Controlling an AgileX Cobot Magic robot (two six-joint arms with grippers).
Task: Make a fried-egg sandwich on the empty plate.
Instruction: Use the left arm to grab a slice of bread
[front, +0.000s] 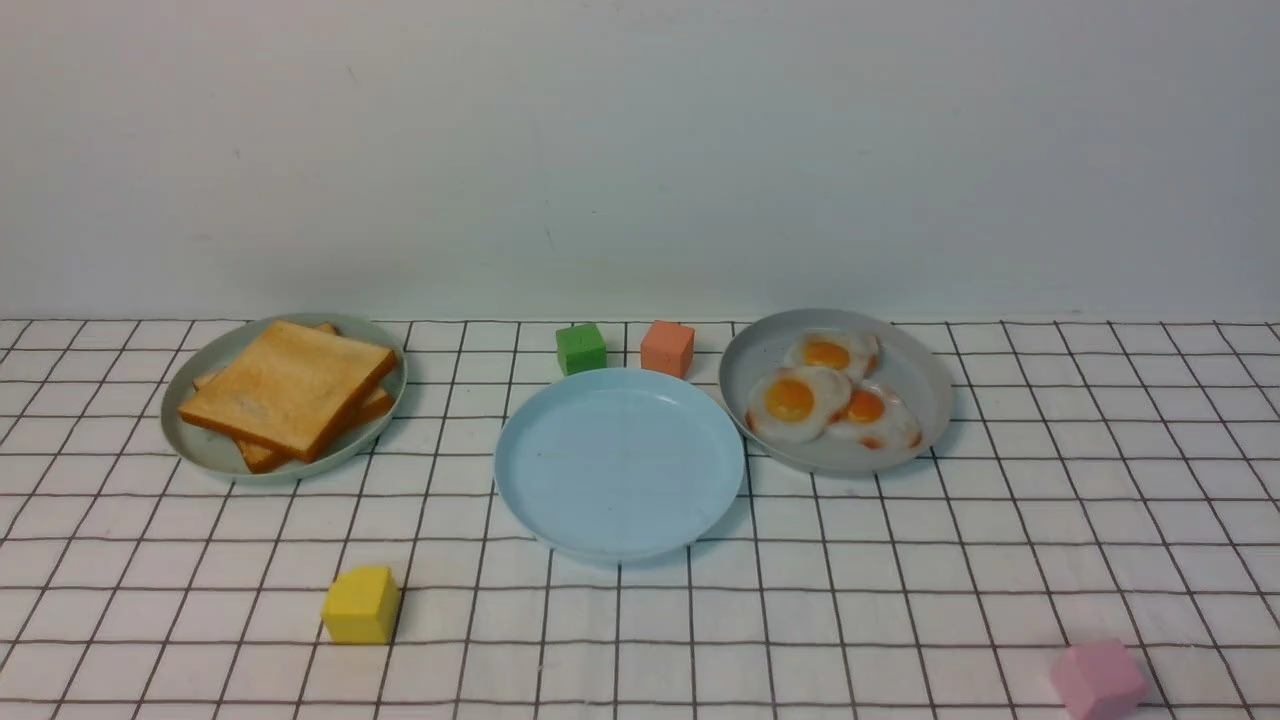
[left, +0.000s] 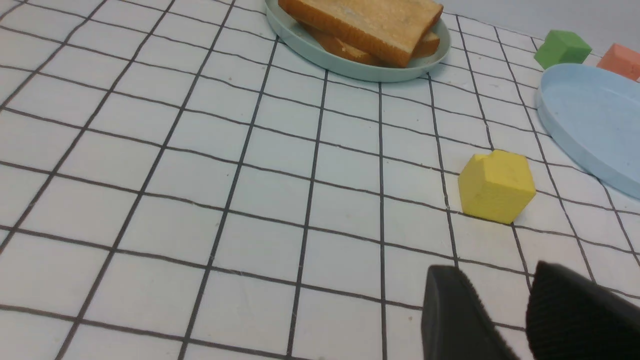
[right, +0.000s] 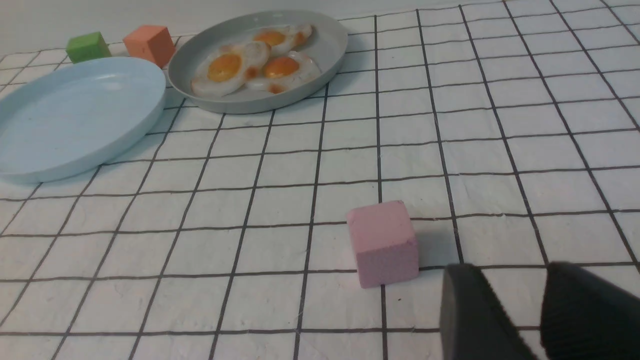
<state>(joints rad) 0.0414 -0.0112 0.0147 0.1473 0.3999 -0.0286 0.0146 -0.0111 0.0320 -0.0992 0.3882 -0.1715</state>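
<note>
So nothing is on the blue plate (front: 620, 460) yet; it sits bare in the middle of the table (front: 1000, 560), between the two serving plates. The toast (front: 290, 385) is stacked on the pale green plate (front: 190, 455) on my left side, and the fried eggs (front: 795, 400) lie overlapping on the grey plate (front: 920, 380) on my right.

Neither hand shows in the front view. From its wrist camera, the left hand (left: 497, 275) is released, fingers apart with nothing between them. The right hand (right: 515, 272) is the same, parted and empty, with a pink block (right: 382, 242) just ahead of it.

I judge that bread goes down first, so the relation that matters is this: the toast lies forward of the left hand, well apart from it, and that arm is the nearer one. The top slice sits turned, one corner pointing toward the blue plate. A yellow block (left: 495, 185) lies near the left hand, off the line to the toast.
</note>
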